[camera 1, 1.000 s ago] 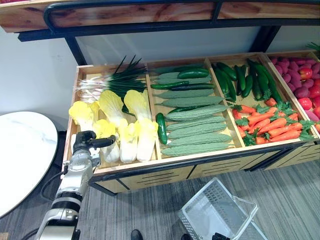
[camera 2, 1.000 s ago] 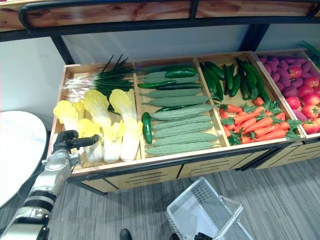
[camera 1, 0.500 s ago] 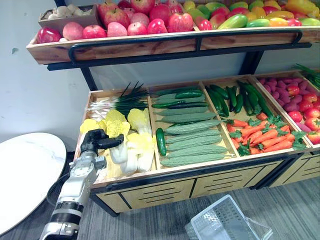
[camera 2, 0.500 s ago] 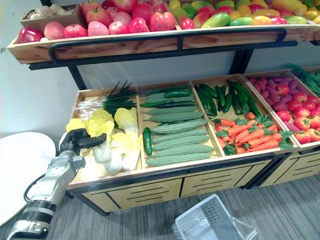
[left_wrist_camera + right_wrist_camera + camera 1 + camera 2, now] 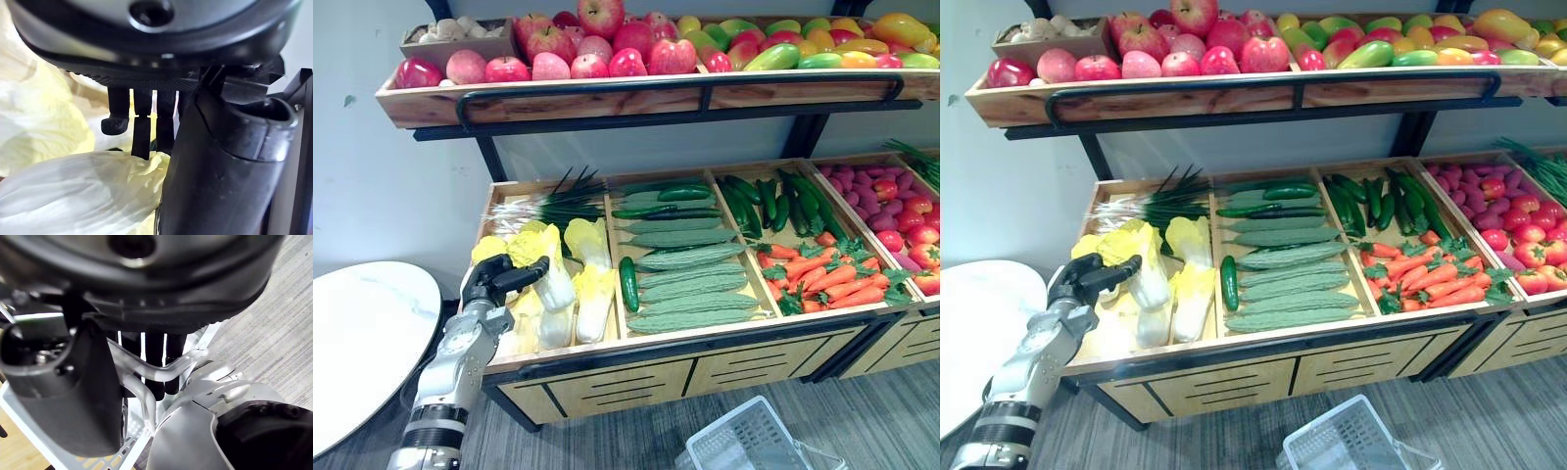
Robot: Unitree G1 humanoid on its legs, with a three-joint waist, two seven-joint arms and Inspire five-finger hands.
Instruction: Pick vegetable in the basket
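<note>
1. Basket (image 5: 736, 443), one: hanging low before the stand, handle (image 5: 168, 368) being gripped in right hand (image 5: 68, 391).
2. Clasping one cabbage (image 5: 556, 286) with left hand (image 5: 487, 284), in leftmost crate compartment (image 5: 499, 186) holding several cabbages and spring onions (image 5: 548, 201).

The wooden stand (image 5: 626, 380) holds scallions (image 5: 548, 204), cabbages (image 5: 592, 294), cucumbers (image 5: 695, 294) and carrots (image 5: 832, 284) below; its upper shelf (image 5: 587, 95) bears apples (image 5: 597, 49).

left hand (image 5: 489, 284) has gripped a cabbage (image 5: 554, 286) and lifted it.
</note>
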